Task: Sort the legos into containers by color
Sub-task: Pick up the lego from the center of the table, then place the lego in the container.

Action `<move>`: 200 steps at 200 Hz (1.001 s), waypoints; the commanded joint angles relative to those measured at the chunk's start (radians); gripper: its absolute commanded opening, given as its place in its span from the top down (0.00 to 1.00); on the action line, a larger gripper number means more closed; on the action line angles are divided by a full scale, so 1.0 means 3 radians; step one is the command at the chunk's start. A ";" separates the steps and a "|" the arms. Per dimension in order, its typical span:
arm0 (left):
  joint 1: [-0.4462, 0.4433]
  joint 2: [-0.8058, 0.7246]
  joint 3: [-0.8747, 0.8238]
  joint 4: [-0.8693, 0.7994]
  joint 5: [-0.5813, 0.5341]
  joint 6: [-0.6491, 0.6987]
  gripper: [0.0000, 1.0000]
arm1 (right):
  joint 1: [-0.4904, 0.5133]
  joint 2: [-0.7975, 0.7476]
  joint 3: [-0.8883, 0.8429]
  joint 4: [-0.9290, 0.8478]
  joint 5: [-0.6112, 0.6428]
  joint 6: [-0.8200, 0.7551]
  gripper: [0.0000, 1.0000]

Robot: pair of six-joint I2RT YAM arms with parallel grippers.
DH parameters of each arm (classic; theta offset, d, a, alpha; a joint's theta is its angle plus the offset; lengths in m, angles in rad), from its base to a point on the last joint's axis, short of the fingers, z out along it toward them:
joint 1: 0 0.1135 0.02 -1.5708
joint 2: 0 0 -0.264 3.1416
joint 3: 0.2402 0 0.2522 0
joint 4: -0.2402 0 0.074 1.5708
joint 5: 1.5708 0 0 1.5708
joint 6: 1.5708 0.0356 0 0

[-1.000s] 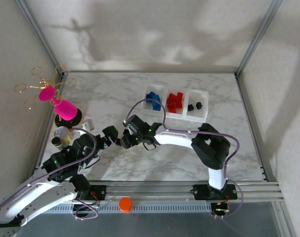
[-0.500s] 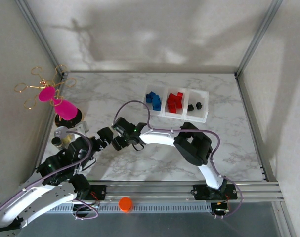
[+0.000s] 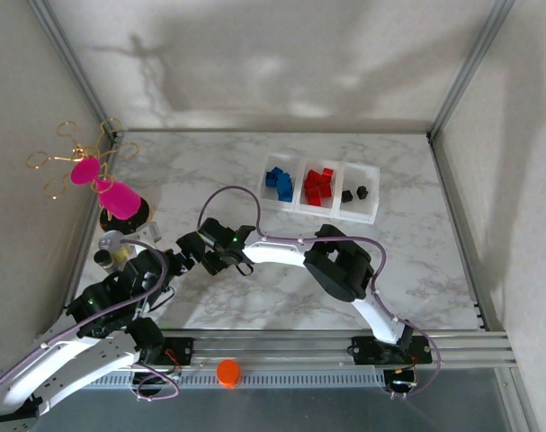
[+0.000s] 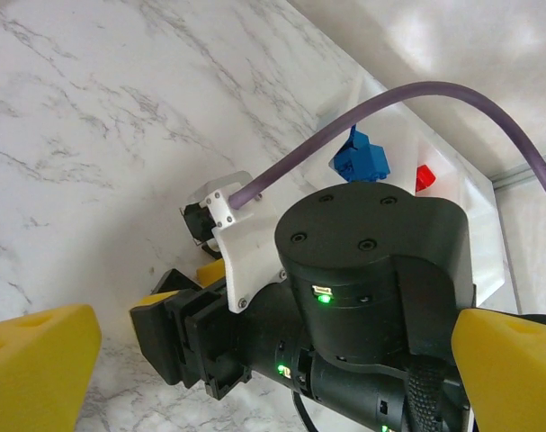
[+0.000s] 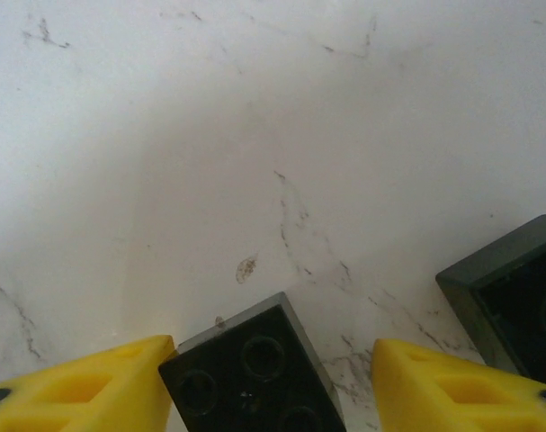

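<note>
Yellow-padded right gripper [image 5: 273, 353], its arm stretched leftward low over the marble [image 5: 255, 135], stands with jaws spread about a black brick [image 5: 255, 378], one pad [image 5: 93, 387] touching it; the left gripper [image 4: 277, 328] gapes wide just beside. The bins [image 3: 374, 200], far right, hold blue bricks [image 3: 279, 182], red bricks [image 3: 318, 187] and black bricks [image 3: 354, 193], left to right.

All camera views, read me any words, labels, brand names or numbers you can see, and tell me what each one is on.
No text can be read in any view.
Black brick at the right pincer: stud tops too blurred to read.
Right arm housing: green lights, no lettering.
Containers: no label can be made out.
</note>
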 commanded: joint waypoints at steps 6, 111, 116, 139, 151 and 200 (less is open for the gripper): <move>0.0027 -0.0046 -0.0009 -0.0105 -0.0117 -0.0087 0.01 | 0.0049 0.0088 0.0086 -0.0136 0.0065 -0.0022 0.48; 0.0029 -0.0047 0.0052 -0.0044 -0.0110 -0.0031 0.00 | -0.0044 -0.0648 -0.0506 0.0131 -0.0189 0.0160 0.70; 0.0026 -0.0037 0.0052 -0.0024 -0.0105 -0.0022 0.00 | -0.0069 -0.0720 -0.0572 0.0152 -0.0198 0.0187 0.71; 0.0026 0.0036 0.0042 0.0111 -0.0041 0.0031 0.00 | -0.0205 -0.1096 -0.0920 0.0267 -0.0218 0.0314 0.73; 0.0026 0.0111 0.0057 0.0181 0.0002 0.0075 0.00 | -0.0302 -0.1307 -0.1111 0.0316 -0.0230 0.0363 0.74; 0.0026 0.0520 0.0103 0.0585 0.0186 0.0266 0.00 | -0.0973 -0.2093 -0.1712 0.0321 -0.0154 0.0505 0.75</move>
